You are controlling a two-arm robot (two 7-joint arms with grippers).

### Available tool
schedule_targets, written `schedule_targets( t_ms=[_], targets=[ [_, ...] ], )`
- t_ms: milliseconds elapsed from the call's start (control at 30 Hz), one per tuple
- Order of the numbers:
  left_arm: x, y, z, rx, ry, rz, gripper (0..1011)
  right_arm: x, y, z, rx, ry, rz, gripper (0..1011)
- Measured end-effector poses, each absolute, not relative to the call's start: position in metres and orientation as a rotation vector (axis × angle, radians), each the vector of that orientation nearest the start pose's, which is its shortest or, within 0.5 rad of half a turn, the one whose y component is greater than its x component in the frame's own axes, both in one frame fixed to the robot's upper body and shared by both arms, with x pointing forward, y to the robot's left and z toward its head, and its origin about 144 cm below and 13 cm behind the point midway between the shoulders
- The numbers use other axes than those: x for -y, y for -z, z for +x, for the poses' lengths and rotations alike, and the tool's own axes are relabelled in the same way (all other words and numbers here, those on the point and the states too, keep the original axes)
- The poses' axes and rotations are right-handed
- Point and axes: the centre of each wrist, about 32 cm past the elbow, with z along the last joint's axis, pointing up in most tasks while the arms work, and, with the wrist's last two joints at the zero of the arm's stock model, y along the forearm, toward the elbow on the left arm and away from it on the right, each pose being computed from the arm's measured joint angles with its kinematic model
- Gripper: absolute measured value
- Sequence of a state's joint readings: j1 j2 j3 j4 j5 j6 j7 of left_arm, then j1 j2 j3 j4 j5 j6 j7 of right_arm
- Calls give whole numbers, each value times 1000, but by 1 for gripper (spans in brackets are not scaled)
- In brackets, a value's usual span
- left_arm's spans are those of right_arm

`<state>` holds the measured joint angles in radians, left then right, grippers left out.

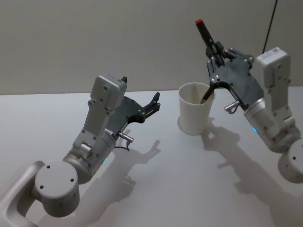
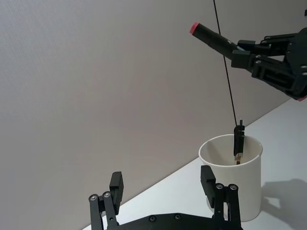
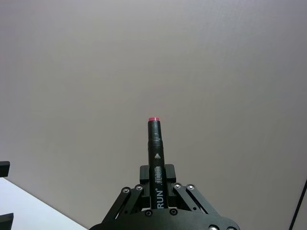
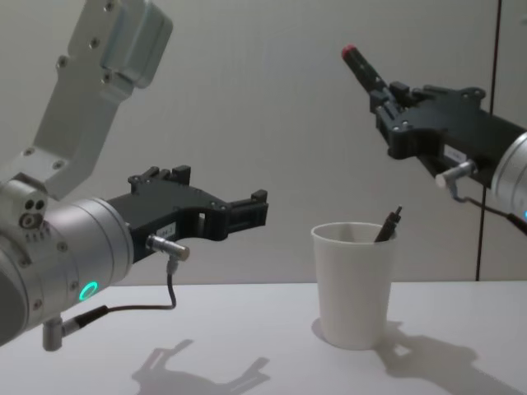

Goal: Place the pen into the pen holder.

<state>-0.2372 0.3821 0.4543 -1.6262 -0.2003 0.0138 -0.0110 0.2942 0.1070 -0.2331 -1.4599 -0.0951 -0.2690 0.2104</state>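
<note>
Pen (image 1: 207, 34) clamped in right claw (image 1: 217, 53), above cup (image 1: 195, 115)

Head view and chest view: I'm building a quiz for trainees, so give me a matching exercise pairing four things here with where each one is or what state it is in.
Column 1:
1. red-capped pen
2. pen holder
3. left hand
4. second dark pen

Column 2:
A. standing upright on the table
B. open, holding nothing, off to the cup's left
C. leaning inside the cup, tip above the rim
D. gripped by the right hand, raised above the cup

Pairs: 1-D, 2-A, 3-B, 4-C
</note>
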Motion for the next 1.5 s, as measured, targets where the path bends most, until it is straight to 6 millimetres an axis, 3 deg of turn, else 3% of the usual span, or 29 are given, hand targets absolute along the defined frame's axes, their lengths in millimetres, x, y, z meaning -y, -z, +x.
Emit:
schedule_targets(
  t_ms=[567,1500],
  targets=[
    [-198,-1204,492,268,-1124,61,1001,178,-1197,555,495,1080,120,171],
    [-198,-1204,492,268,-1124,61,1001,167,-1175,569,436,1040,117,171]
  ],
)
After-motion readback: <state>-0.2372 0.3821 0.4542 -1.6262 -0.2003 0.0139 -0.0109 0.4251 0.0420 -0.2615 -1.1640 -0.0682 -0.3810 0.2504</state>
